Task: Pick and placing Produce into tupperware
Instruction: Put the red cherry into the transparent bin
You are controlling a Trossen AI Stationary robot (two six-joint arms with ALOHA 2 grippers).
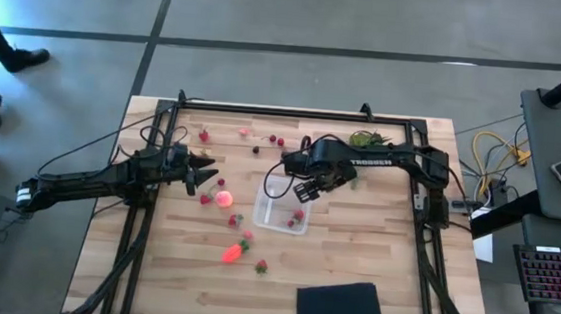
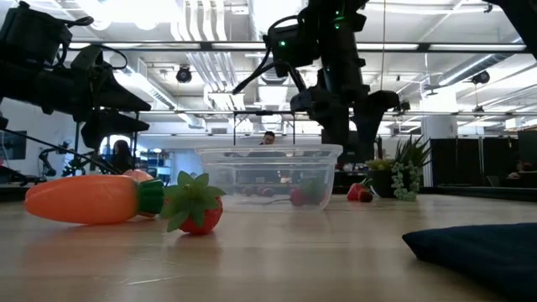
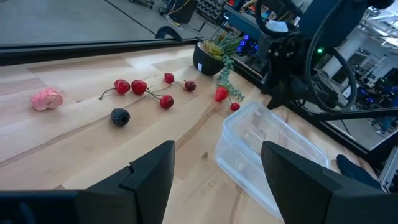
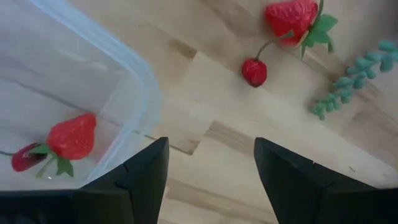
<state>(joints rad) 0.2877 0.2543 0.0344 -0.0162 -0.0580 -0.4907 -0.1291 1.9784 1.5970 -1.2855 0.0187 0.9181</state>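
Note:
The clear tupperware [image 1: 278, 209] stands mid-table and holds a strawberry [image 4: 73, 136] and a dark cherry [image 4: 22, 158]. My right gripper [image 1: 308, 191] hovers open and empty over its far right corner [image 4: 134, 74]. My left gripper [image 1: 207, 172] is open and empty, left of the tupperware, pointing at it [image 3: 267, 146]. The pink-orange round fruit [image 1: 223, 199] lies just near of the left gripper. Nearer still lie the orange carrot [image 1: 233, 252] and a strawberry [image 1: 261, 267]. Cherries [image 3: 140, 87], a blackberry [image 3: 120, 116] and a pink berry [image 3: 46, 98] are scattered on the far side.
A strawberry [image 4: 292, 15], a cherry [image 4: 254, 71] and a green sprig [image 4: 351, 84] lie on the wood beyond the right gripper. The potted plant [image 1: 365, 139] stands at the far edge. A black folded cloth [image 1: 339, 307] lies near the near edge. Black frame rails [image 1: 140, 216] run along both sides.

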